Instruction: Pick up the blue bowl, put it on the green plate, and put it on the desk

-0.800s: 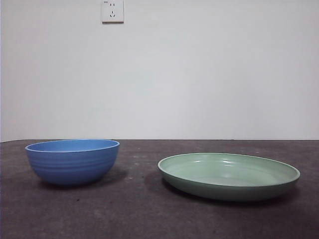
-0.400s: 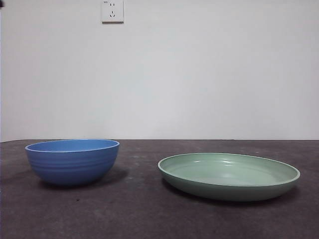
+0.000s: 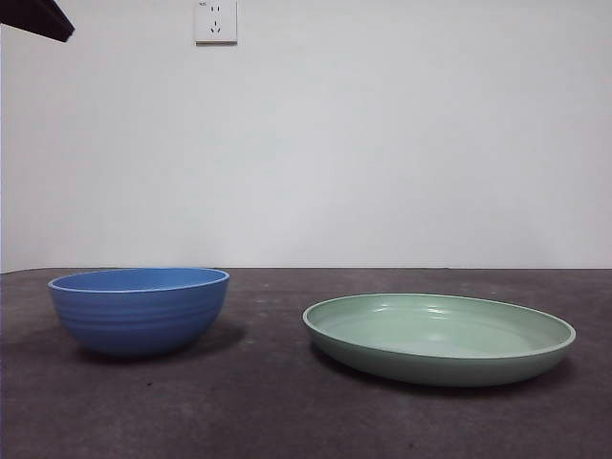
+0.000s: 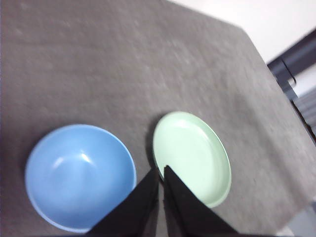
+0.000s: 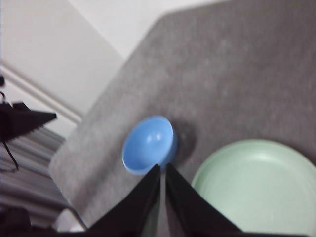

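Blue bowl (image 3: 140, 310) upright on desk (image 3: 268, 411), empty; green plate (image 3: 440, 337) beside it, apart, also empty. Nothing lies between them. Wall socket (image 3: 216, 21) on white wall behind. Left gripper (image 4: 161, 173) high above both dishes, jaws nearly closed, empty. Right gripper (image 5: 162, 171) also high, jaws narrow, holding nothing. Dark arm tip (image 3: 34, 17) at top corner.

Our black two-jawed left gripper (image 4: 161, 170) held high, jaws nearly together, our black right gripper (image 5: 162, 168) likewise raised, jaws almost closed
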